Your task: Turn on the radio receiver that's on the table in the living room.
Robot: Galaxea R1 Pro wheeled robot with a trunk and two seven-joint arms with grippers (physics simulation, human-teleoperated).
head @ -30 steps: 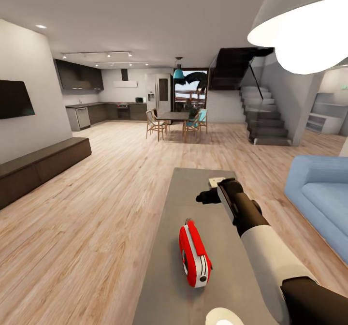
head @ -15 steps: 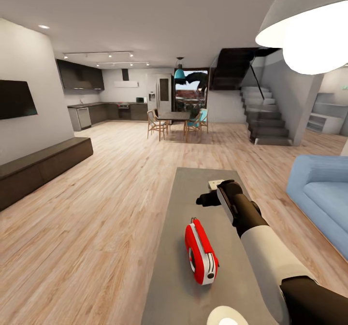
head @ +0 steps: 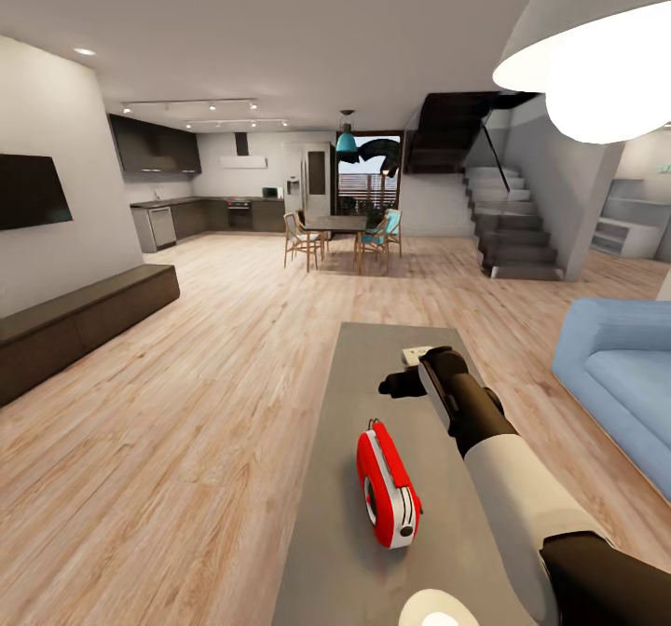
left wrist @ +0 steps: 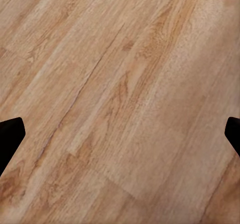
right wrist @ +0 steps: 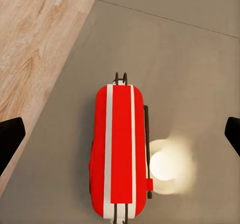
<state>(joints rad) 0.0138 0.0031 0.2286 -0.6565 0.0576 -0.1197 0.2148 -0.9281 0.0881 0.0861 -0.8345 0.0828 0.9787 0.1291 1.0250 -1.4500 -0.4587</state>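
right hand (head: 396,384) raised above the grey counter (head: 335,514), fingers spread wide, nothing between them; dark fingertips (right wrist: 10,141) sit at both edges of the right wrist view. hovers above the red radio receiver (head: 387,486). radio receiver stands on the counter, white end panel and round dial facing the robot; seen from above between the fingers (right wrist: 120,151), thin handle on top, bright light spot on the counter beside it. small white object (head: 417,353) on the counter just past the hand. left hand (left wrist: 120,139) spread open over wood plank floor (left wrist: 120,84). blue sofa (head: 620,379) right of the counter, white pendant lamp (head: 596,48) overhead, dark low bench (head: 79,319) along the left wall.
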